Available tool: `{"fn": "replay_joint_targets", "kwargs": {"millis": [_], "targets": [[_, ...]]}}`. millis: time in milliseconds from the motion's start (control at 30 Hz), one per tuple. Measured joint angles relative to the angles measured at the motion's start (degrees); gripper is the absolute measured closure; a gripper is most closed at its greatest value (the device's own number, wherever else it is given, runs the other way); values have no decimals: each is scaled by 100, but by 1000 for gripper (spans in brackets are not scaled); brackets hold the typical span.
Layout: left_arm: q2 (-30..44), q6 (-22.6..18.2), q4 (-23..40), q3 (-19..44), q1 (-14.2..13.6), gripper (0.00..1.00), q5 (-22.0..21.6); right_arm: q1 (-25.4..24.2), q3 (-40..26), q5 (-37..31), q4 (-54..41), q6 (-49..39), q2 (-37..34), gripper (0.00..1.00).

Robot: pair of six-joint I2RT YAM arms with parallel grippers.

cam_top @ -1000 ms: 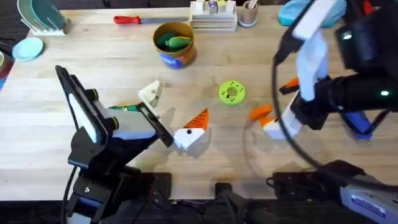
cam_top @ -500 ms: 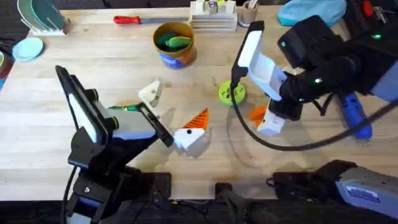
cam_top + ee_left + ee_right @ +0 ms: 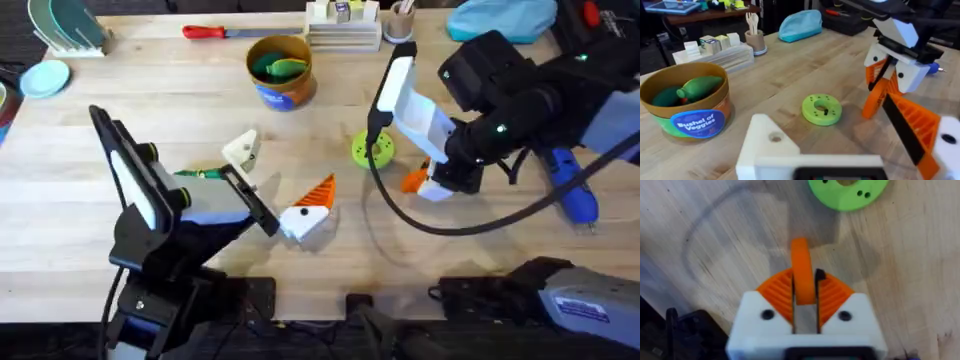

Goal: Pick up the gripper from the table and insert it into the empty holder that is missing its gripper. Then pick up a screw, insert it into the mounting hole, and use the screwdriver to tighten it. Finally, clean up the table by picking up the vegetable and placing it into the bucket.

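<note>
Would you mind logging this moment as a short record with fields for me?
right gripper: shut on the orange gripper, just above the table, beside the green disc
left gripper: one orange pad fitted; its other holder is bare
screwdriver: lying on the table by the right arm
bucket: upright at the back, green vegetable inside

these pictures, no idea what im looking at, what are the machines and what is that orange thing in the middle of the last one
Two robot arms work at a wooden table. One picture looks down from above; the others come from cameras on each wrist. The right hand is shut on a small orange gripper pad, a spare part. The left hand has one orange pad and one bare white holder. Also there: a lime-green disc, a bucket holding toy vegetables, and a blue electric screwdriver.
</note>
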State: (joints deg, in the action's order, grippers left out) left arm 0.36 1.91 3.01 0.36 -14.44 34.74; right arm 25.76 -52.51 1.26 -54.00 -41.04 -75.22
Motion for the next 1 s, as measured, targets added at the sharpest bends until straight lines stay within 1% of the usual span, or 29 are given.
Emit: {"fn": "replay_joint_targets", "kwargs": {"millis": [100,133,267,433,533,600,733,833,933,1000], "targets": [[0,0,0,0,0,8,0,2,0,-26,19,-1,4,954],[0,0,0,0,0,8,0,0,0,-26,21,-7,18,985],[0,0,0,0,0,8,0,11,0,-35,1,-13,190,992],[0,0,0,0,0,8,0,11,-42,-37,-224,68,642,993],[0,0,0,0,0,8,0,9,-235,-35,-339,434,1039,993],[0,0,0,0,0,8,0,-8,-355,-14,-169,817,1386,993],[0,0,0,0,0,8,0,-109,-396,263,563,1570,2138,993],[0,0,0,0,0,8,0,-224,-245,593,1642,2160,2477,993],[0,0,0,0,0,8,0,-275,151,977,2567,2869,2495,993],[0,0,0,0,0,8,0,-275,479,1349,3097,3499,2311,993]]}}
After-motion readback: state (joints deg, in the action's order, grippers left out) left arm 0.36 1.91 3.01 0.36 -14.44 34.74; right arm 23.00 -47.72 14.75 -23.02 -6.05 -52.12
